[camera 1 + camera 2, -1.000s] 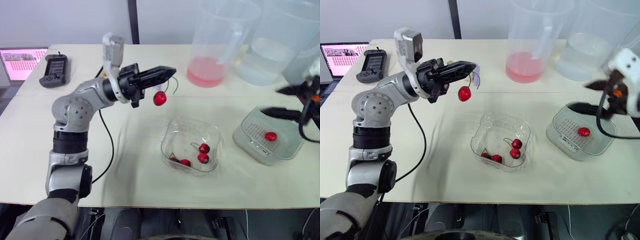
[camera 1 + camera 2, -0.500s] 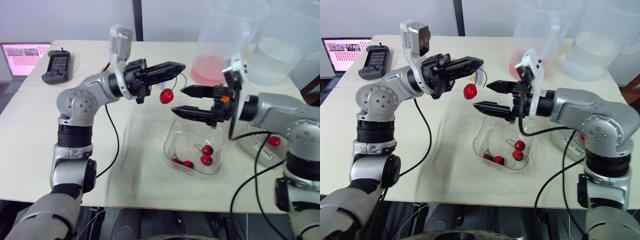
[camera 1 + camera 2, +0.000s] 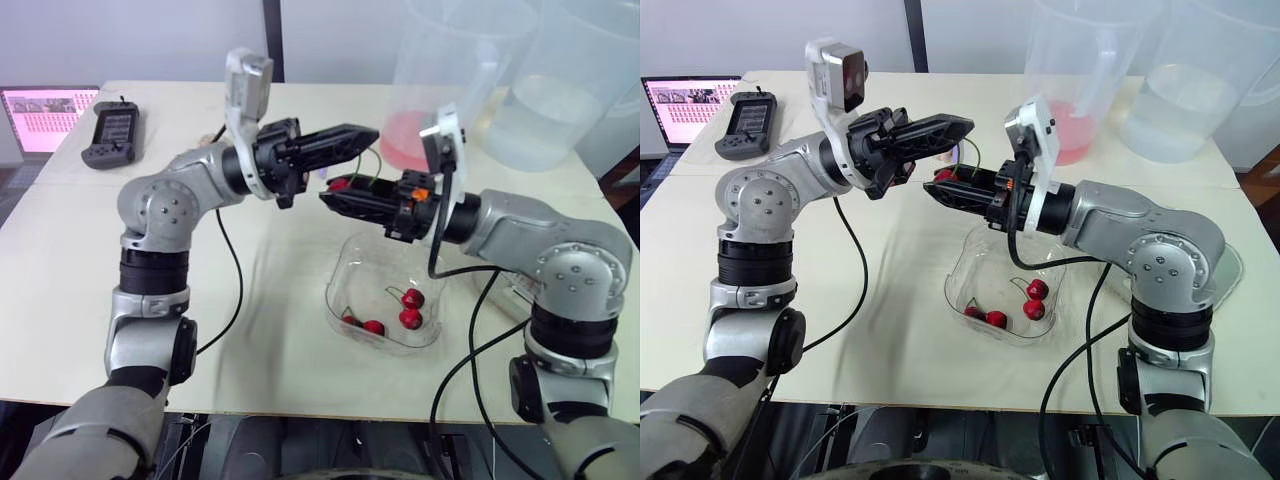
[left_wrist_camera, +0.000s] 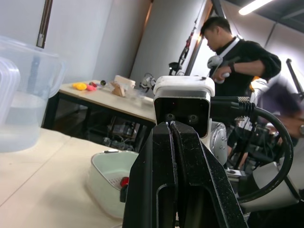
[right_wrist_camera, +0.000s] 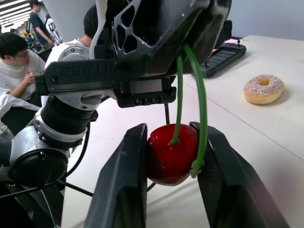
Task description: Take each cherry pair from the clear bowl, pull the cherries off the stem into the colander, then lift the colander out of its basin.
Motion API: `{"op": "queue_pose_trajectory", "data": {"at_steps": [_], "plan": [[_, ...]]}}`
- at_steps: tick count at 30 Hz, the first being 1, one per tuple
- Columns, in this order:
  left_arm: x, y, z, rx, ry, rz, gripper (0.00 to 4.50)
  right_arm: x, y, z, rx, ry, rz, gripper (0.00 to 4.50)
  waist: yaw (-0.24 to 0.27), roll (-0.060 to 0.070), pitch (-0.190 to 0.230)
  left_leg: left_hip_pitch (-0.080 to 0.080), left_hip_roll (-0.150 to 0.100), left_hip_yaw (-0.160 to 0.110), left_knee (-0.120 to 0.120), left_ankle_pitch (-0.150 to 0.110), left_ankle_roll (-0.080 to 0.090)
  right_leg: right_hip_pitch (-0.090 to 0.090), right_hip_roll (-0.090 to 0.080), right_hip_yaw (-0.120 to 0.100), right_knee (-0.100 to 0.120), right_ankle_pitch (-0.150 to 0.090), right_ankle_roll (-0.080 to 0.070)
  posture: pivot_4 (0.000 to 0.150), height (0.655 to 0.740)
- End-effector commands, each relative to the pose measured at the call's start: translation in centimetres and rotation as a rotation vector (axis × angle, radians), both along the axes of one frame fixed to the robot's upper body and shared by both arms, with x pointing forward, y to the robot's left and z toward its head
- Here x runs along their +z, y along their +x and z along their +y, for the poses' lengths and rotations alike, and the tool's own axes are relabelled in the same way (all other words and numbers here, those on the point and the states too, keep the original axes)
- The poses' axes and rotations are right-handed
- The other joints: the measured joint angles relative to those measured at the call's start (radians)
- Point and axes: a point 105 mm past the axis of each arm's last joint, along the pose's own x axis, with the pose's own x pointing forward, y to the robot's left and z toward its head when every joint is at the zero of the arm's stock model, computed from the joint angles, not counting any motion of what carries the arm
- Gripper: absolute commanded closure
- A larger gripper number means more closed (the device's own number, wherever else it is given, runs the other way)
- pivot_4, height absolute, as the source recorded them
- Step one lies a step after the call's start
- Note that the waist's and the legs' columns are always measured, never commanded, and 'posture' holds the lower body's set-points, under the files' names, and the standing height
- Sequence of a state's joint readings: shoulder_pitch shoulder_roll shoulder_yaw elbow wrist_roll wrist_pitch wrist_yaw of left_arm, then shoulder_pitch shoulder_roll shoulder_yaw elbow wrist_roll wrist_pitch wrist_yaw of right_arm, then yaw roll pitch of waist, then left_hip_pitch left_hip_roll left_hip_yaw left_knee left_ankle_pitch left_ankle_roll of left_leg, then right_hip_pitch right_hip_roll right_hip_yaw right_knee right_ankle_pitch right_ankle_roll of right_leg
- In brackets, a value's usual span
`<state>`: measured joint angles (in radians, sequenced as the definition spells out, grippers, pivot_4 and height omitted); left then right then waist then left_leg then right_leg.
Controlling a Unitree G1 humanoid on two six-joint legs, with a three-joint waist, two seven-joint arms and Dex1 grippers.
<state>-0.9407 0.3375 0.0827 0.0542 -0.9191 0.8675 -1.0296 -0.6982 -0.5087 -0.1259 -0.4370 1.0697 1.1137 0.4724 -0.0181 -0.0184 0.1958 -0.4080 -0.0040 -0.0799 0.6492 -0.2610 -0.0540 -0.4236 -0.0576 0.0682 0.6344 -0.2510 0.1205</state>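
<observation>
One cherry (image 5: 171, 152) was clamped between your right gripper's (image 3: 327, 197) fingers, which half a second earlier had stood apart beside it. Your left gripper (image 3: 368, 134) was pinched shut on the stem (image 5: 179, 90), just beyond the clear bowl (image 3: 345, 275). You looked ready to pull. More cherries (image 3: 408, 300) waited in the bowl. The colander (image 4: 114, 178) sat well to the right, and the pink jug (image 3: 430, 140) stood close behind.

No legible txt: laptop screen (image 3: 45, 120) & handheld display (image 3: 110, 128) too small to read.
</observation>
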Motion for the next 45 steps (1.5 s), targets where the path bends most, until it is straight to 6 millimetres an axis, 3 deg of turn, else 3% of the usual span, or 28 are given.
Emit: {"op": "queue_pose_trajectory", "data": {"at_steps": [1, 9, 12, 15, 17, 22, 24, 26, 31, 35, 39, 42, 45], "plan": [[1.3, -0.9, 0.1, -0.013, -0.019, -0.064, 4.5, 0.4, -0.5, -0.3, 0.006, -0.01, -0.027, 2.87, 0.0, 0.0, 0.0, 0.0, 0.0, 0.0, 0.0, 0.0, 0.0, 0.0, 0.0, 0.0, 0.0, 0.0, 0.0, 0.15, 0.74], [1.3, -1.0, 0.1, -0.009, -0.027, -0.062, 4.5, -2.1, -1.6, -0.1, 0.059, -0.133, 0.041, 2.87, -0.002, 0.0, 0.0, 0.0, 0.0, 0.0, 0.0, 0.0, 0.0, 0.0, 0.0, 0.0, 0.0, 0.0, 0.0, 0.15, 0.74], [1.1, -0.9, 0.3, 0.015, -0.032, -0.057, 4.5, -2.9, -1.8, -1.3, 0.032, -0.181, 0.067, 2.87, 0.0, 0.0, 0.0, 0.0, 0.0, 0.0, 0.0, 0.0, 0.0, 0.0, 0.0, 0.0, 0.0, 0.0, 0.0, 0.15, 0.74], [0.8, -0.9, 0.6, 0.032, -0.032, -0.052, 4.5, -2.6, -1.7, -3.2, -0.025, -0.196, 0.056, 2.87, 0.002, 0.0, 0.0, 0.0, 0.0, 0.0, 0.001, 0.0, 0.0, 0.0, 0.0, 0.0, 0.0, 0.0, 0.0, 0.15, 0.74], [0.5, -1.1, 0.7, 0.039, -0.033, -0.046, 4.5, -1.8, -1.3, -5.0, -0.095, -0.205, 0.025, 2.87, 0.003, 0.0, 0.0, 0.0, 0.0, 0.0, 0.001, 0.0, 0.0, 0.0, 0.0, 0.0, 0.0, 0.0, 0.0, 0.15, 0.74], [-0.2, -1.0, 1.4, 0.084, -0.024, -0.025, 4.5, -1.0, -0.4, -13.6, -0.384, -0.381, 0.016, 2.87, 0.009, 0.0, 0.0, 0.0, 0.0, 0.0, 0.002, 0.0, 0.0, 0.001, 0.0, 0.0, 0.0, 0.0, 0.0, 0.15, 0.74], [-0.5, -0.9, 1.7, 0.098, -0.018, -0.018, 4.5, -2.5, 0.2, -18.8, -0.564, -0.592, 0.054, 2.87, 0.007, 0.0, 0.0, 0.0, 0.0, 0.001, 0.002, 0.0, 0.0, 0.002, 0.0, 0.0, -0.001, 0.0, 0.0, 0.15, 0.74], [-0.7, -0.8, 1.8, 0.103, -0.012, -0.015, 4.5, -2.8, 0.4, -22.4, -0.67, -0.713, 0.062, 2.87, 0.005, 0.0, 0.0, 0.0, 0.0, 0.001, 0.002, 0.0, 0.0, 0.002, 0.0, 0.0, -0.001, 0.0, 0.0, 0.15, 0.74], [-1.1, -0.9, 1.8, 0.106, -0.01, -0.018, 4.5, -4.4, 0.0, -26.1, -0.716, -0.837, 0.122, 2.87, -0.006, 0.0, -0.001, 0.003, 0.001, 0.005, 0.003, 0.0, 0.0, 0.002, 0.001, 0.004, 0.0, 0.0, 0.0, 0.15, 0.74], [-1.6, -0.9, 1.8, 0.122, -0.004, -0.017, 4.5, -6.1, 0.4, -27.1, -0.733, -0.847, 0.142, 2.87, -0.006, 0.0, -0.001, 0.005, 0.001, 0.006, 0.003, 0.001, 0.0, 0.004, 0.001, 0.005, 0.001, 0.001, 0.0, 0.15, 0.74], [-1.8, -1.1, 1.8, 0.129, -0.004, -0.018, 4.5, -5.7, 1.4, -27.9, -0.807, -0.803, 0.113, 1.56, -0.001, 0.001, -0.001, 0.005, 0.001, 0.006, 0.005, 0.001, 0.0, 0.005, 0.001, 0.005, 0.001, 0.002, 0.001, 0.15, 0.74], [-1.7, -0.9, 1.9, 0.154, -0.014, -0.022, 4.5, -4.8, 1.3, -27.2, -0.776, -0.774, 0.128, 0.22, 0.001, 0.002, 0.0, 0.004, 0.001, 0.006, 0.008, 0.001, 0.0, 0.005, 0.001, 0.005, 0.001, 0.002, 0.002, 0.15, 0.74], [-1.7, -1.1, 2.0, 0.151, -0.011, -0.02, 4.5, -3.2, 1.1, -25.7, -0.712, -0.762, 0.098, 0.04, 0.001, 0.002, 0.0, 0.003, 0.001, 0.005, 0.009, 0.001, 0.0, 0.006, 0.001, 0.005, 0.001, 0.003, 0.002, 0.15, 0.74]]}}
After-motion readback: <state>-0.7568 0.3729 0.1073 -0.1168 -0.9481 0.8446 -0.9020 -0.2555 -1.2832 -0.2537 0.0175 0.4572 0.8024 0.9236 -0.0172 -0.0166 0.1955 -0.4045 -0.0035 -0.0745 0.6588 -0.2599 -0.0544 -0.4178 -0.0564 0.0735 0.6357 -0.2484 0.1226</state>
